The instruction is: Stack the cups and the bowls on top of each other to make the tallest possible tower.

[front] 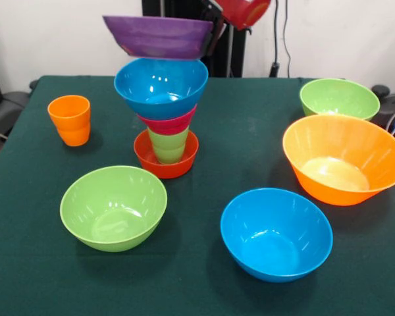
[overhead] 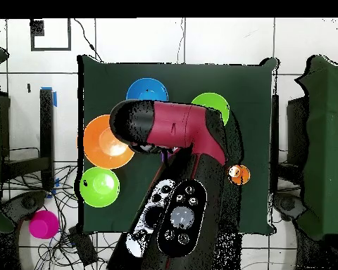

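Tower (front: 164,125) stands upper centre of the table (front: 204,164); purple bowl (front: 159,35) is held tilted just above the blue bowl (front: 160,87). Claw is partly visible, closed on the rim. Bowl should be levelled & centred before release.

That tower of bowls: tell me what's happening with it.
The robot arm is building the tower: a red-orange bowl at the base, a light green cup, a pink bowl, a blue bowl, and a purple bowl tilted on top. Its pincer is partly visible, closed on the purple bowl's rim. Loose on the table: an orange cup and four more bowls.
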### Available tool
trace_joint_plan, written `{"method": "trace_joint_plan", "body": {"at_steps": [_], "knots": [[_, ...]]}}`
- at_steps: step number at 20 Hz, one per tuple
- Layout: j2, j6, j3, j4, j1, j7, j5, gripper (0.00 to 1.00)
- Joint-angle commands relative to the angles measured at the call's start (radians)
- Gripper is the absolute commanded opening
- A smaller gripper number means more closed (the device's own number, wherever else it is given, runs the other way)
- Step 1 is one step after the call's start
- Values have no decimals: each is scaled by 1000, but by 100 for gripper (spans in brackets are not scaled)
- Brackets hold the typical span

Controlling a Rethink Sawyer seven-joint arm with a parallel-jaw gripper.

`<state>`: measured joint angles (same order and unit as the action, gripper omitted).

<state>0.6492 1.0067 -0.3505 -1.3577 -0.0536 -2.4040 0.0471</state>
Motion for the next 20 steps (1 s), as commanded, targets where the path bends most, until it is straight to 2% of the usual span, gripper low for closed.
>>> {"method": "trace_joint_plan", "body": {"at_steps": [1, 7, 20], "knots": [[-22, -78, 155, -97, 30, 141, 53, 0], [-31, -76, 162, -75, 58, 190, 95, 0], [-24, 3, 169, -53, 57, 208, 146, 0]]}}
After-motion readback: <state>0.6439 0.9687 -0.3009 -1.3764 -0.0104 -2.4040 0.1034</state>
